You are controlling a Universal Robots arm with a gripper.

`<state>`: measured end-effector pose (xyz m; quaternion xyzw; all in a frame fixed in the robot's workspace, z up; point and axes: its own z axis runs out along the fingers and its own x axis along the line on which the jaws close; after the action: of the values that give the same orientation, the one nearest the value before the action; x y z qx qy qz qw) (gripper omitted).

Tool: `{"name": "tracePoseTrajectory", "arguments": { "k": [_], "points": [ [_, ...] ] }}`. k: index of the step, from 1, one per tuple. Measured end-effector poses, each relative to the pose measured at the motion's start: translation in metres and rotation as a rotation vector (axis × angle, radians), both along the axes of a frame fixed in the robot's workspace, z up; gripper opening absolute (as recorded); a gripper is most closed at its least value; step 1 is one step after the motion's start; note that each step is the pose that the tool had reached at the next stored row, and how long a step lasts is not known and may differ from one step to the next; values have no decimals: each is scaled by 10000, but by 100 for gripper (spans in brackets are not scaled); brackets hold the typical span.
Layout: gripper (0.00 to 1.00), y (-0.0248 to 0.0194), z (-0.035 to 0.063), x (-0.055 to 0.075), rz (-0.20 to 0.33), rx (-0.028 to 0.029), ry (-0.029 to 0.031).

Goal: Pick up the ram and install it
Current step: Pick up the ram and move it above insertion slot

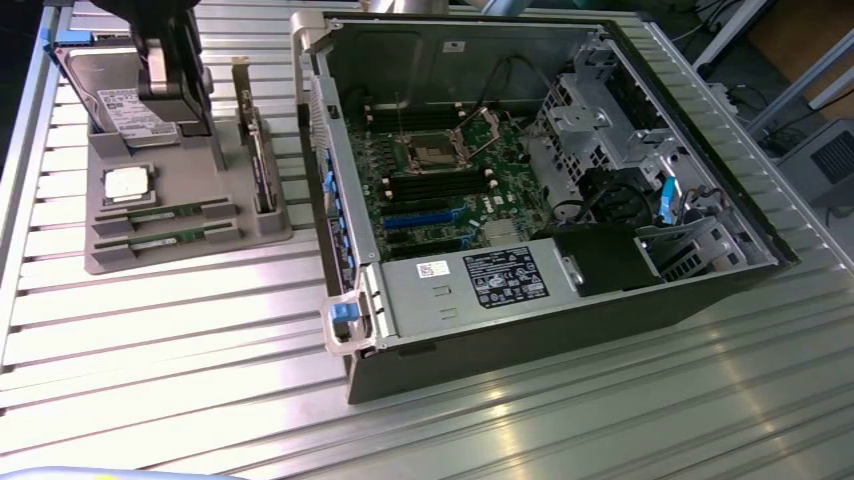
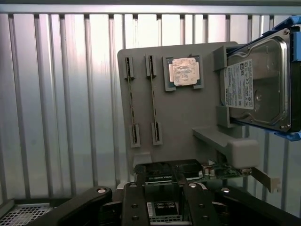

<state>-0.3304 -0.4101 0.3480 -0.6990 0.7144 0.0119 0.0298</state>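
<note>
Two ram sticks stand on edge in slots of the grey holder tray (image 2: 188,117): one ram stick (image 2: 131,101) and a second ram stick (image 2: 153,101) beside it. In the exterior view they lie at the tray's near end, ram (image 1: 160,213) and ram (image 1: 167,240). My gripper (image 2: 165,207) hangs over the tray's far end above the upright expansion card (image 2: 188,170), apart from both sticks. Its fingers (image 2: 134,207) stand open with nothing held. In the exterior view the gripper (image 1: 176,95) is over the hard drive end of the tray.
The tray also holds a silver processor chip (image 2: 183,71) and a hard drive (image 2: 258,89). The open computer case (image 1: 534,330) lies to the exterior view's right, with the motherboard (image 1: 447,170) and its dark memory slots (image 1: 430,187) exposed. Everything rests on a ribbed metal table (image 1: 174,350).
</note>
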Motion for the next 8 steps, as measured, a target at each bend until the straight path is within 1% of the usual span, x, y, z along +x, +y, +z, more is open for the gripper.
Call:
{"name": "tracePoseTrajectory", "arguments": {
  "k": [8],
  "points": [
    [36,0,-41,-2,0,1,-1]
  ]
}}
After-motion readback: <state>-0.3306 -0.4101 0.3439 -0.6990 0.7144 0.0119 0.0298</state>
